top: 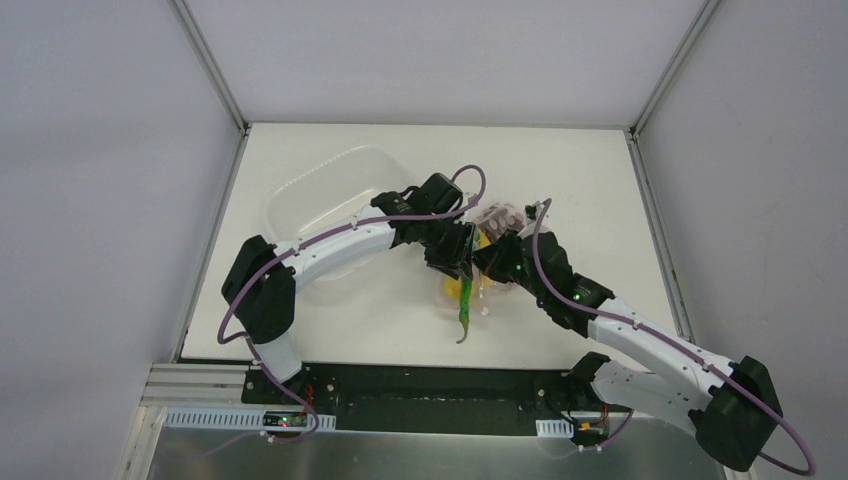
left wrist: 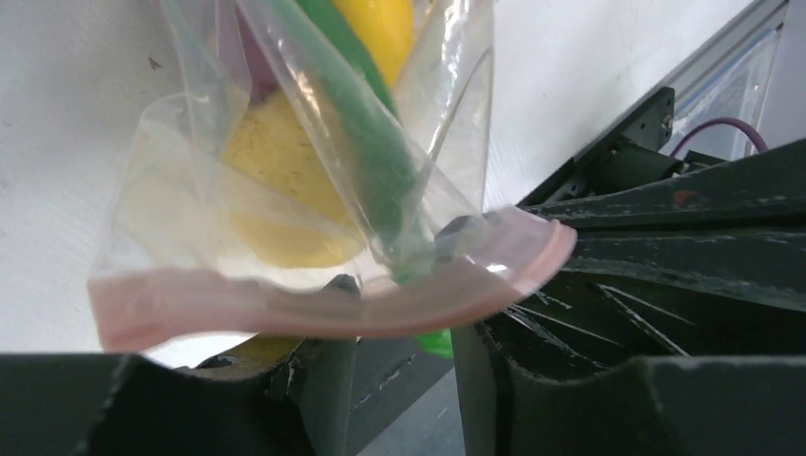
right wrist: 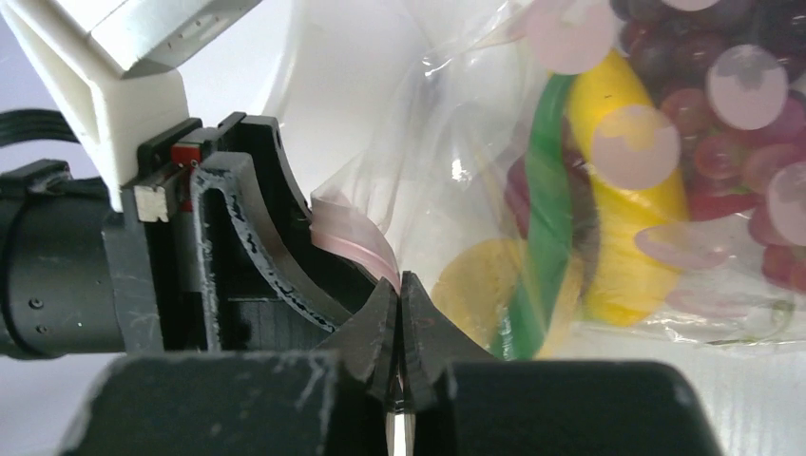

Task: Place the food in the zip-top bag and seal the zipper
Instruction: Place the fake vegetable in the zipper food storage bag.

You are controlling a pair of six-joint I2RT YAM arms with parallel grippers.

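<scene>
Poking out across the zipper [left wrist: 323,313] toward the arms, the green chili [top: 463,318] blocks the mouth of the zip-top bag [right wrist: 456,142] mid-table, right gripper [right wrist: 399,285] pinching its edge, left gripper [left wrist: 404,323] spread astride the strip.

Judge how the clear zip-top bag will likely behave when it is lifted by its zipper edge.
Probably floppy: the zip-top bag film is creased and the zipper bows. Likely to sag, as the food bunches together inside. The green chili pokes through the mouth and might slip out.
</scene>
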